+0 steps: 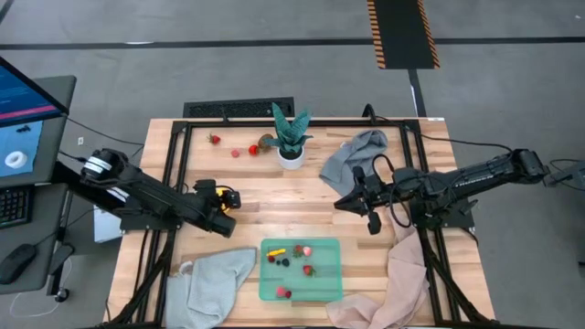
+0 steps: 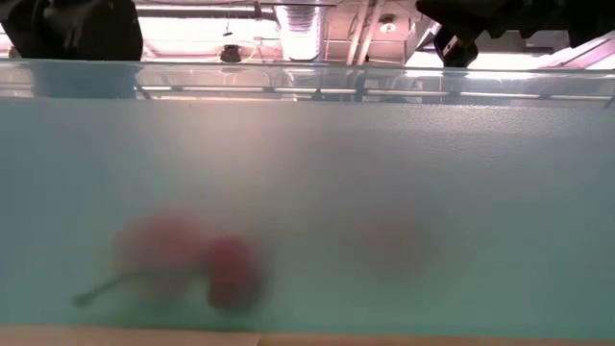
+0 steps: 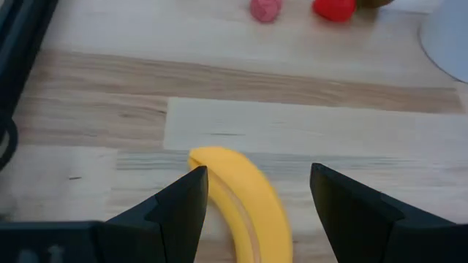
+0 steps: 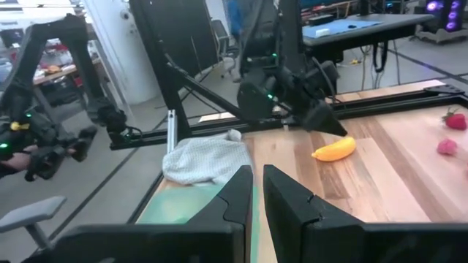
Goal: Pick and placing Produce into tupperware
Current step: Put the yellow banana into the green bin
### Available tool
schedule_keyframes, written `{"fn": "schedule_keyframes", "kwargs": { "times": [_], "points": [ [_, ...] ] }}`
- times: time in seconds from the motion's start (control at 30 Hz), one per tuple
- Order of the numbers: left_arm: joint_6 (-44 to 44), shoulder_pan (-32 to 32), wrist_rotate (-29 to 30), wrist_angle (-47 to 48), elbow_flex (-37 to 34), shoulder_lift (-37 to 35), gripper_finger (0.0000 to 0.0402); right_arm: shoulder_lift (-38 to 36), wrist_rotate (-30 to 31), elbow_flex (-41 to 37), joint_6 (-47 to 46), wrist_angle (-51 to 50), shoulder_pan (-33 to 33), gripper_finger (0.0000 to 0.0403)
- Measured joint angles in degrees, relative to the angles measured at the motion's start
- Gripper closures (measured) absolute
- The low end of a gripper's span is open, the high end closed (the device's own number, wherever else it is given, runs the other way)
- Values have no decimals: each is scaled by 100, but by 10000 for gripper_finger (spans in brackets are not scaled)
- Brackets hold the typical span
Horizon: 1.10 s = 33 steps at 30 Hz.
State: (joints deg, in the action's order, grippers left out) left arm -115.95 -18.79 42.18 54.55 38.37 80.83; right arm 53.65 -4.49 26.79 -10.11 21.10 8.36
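Dark fingers (image 3: 351, 212) of the open, empty left gripper (image 3: 256, 208) hover above the banana (image 3: 245, 208), its length running forward below them.

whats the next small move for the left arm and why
Probably lower the left gripper to the banana: its jaws stand open above the fruit, which lies on the table, not yet in the tupperware.

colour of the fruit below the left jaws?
Yellow: it's the banana, clearest in the left wrist view.
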Motion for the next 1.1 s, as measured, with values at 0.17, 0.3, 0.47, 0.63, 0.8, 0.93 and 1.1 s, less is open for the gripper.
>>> {"fn": "schedule_keyframes", "kwargs": {
  "times": [0.17,0.3,0.47,0.63,0.8,0.93,1.1],
  "points": [
    [-43,44,-260,-165,0,298,171,0,-2,0,0,49,134,344],
    [-180,44,-284,-263,0,364,171,0,-3,0,-2,52,220,344],
    [-196,81,-305,-272,5,370,171,0,0,0,-46,89,361,344],
    [-167,217,-497,-297,-17,370,171,0,0,0,-150,181,488,344],
    [-14,300,-536,-380,-17,370,171,0,0,0,-153,212,584,344],
    [111,369,-552,-464,-17,370,171,0,0,0,-157,214,588,344],
    [106,369,-667,-458,-17,370,171,0,0,0,-160,215,590,344]
  ]
}}
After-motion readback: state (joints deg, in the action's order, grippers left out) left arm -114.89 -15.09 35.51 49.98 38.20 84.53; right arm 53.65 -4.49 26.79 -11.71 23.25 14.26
